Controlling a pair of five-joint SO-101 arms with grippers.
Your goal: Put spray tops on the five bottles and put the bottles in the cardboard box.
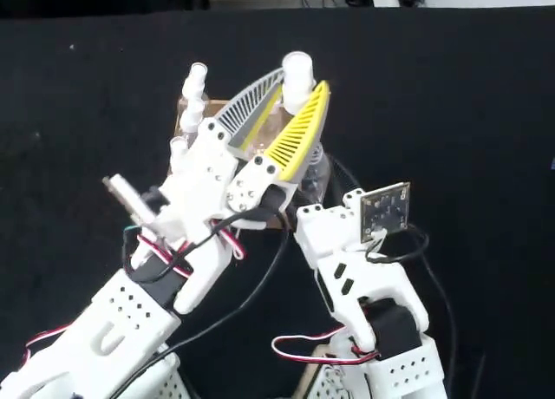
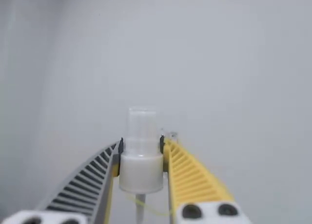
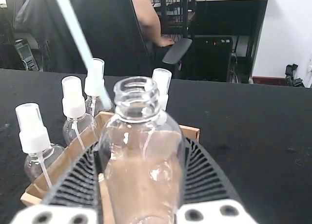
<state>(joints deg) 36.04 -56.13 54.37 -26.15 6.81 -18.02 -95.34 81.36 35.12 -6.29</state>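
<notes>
My left gripper (image 2: 141, 147), with one grey and one yellow finger, is shut on a white spray top (image 2: 141, 158) and holds it up in the air. In the high view the spray top (image 1: 296, 69) is over the cardboard box (image 1: 215, 107). Its thin dip tube (image 3: 78, 36) slants down beside the mouth of a clear open bottle (image 3: 140, 151). My right gripper (image 3: 141, 153) is shut on that bottle and holds it upright at the box's near side. Several bottles with spray tops (image 3: 73, 100) stand in the cardboard box (image 3: 191, 132).
The black tabletop (image 1: 451, 95) spreads out on all sides of the box. The two arms cross closely over the box's near edge, with the right arm's camera board (image 1: 386, 208) just to the right. Behind the table are a desk and a person.
</notes>
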